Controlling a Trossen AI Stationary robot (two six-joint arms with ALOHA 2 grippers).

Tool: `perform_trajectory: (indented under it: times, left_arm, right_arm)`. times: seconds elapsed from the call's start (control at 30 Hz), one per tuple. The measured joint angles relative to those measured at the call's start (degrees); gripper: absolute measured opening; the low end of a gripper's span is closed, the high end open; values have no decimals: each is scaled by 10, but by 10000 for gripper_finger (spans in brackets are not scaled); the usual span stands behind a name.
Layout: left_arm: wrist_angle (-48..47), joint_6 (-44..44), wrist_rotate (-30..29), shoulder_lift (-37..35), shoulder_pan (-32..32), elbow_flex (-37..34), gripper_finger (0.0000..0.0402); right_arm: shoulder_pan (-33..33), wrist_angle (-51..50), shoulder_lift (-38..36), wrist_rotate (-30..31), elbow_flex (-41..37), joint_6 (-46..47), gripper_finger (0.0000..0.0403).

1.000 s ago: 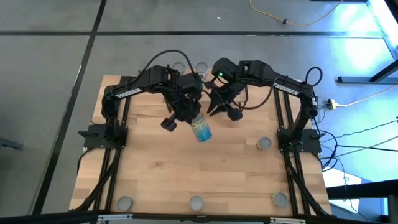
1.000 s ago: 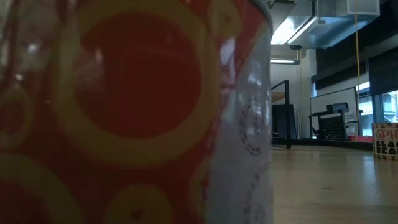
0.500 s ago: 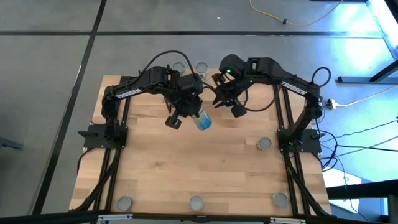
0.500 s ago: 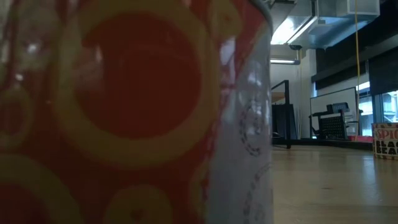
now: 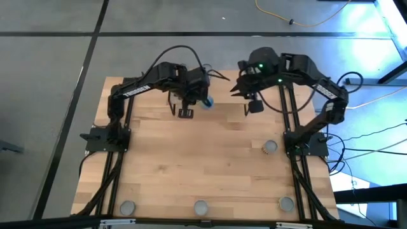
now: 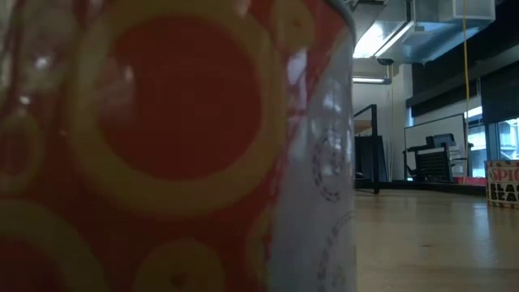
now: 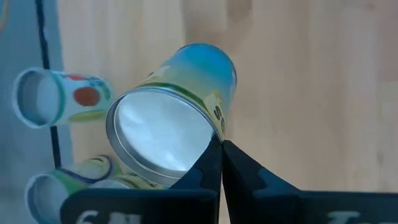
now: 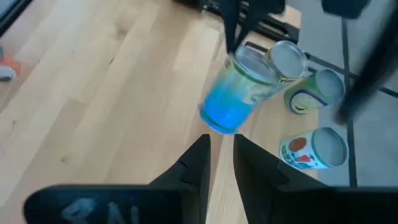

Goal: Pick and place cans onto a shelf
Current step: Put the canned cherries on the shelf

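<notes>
A blue-labelled can (image 7: 180, 102) hangs tilted above the far middle of the table, with my left gripper (image 7: 221, 146) shut on it; from above it shows as a blue spot (image 5: 206, 102). My right gripper (image 8: 221, 146) stands open and holds nothing. It is to the can's right (image 5: 236, 89) and higher up. Three more cans (image 8: 287, 59) (image 8: 316, 89) (image 8: 314, 149) stand upright close together at the table's far edge. The shelf cannot be made out in any view; in the high view the arms cover that spot. My left gripper pinches the can's top rim (image 7: 214, 134) between its two fingers, at one spot on the edge of the silver lid. The fingers (image 8: 236, 28) come down on it from above. The can hangs lifted clear of the table, tilted, its blue bottom end (image 8: 221, 115) lowest.
Loose cans stand on the tabletop at the right (image 5: 270, 147) and along the near edge (image 5: 128, 207) (image 5: 201, 207) (image 5: 286, 203). An orange-red can (image 6: 162, 146) fills most of the low view. The middle of the table (image 5: 203, 159) is bare wood.
My left gripper has carried the blue can toward the table's far edge and has rolled, so the can shows less of its side from above. My right gripper has risen and drawn back toward the right and far edge, away from the can.
</notes>
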Motion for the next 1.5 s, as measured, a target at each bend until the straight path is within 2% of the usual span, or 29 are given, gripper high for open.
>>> perform_trajectory:
  times: [0.23,0.43,1.1,1.5]
  left_arm:
    - [22,2,-2,35,35,0,0]
    - [8,2,-37,43,54,-1,0]
    - [9,17,-37,62,73,0,0]
    - [9,34,-34,75,60,0,0]
  right_arm:
    - [0,-3,-19,0,0,30,72]
    - [0,-18,-23,0,0,42,72]
    - [0,-34,-23,-1,0,42,72]
    - [0,-56,-23,-1,0,42,72]
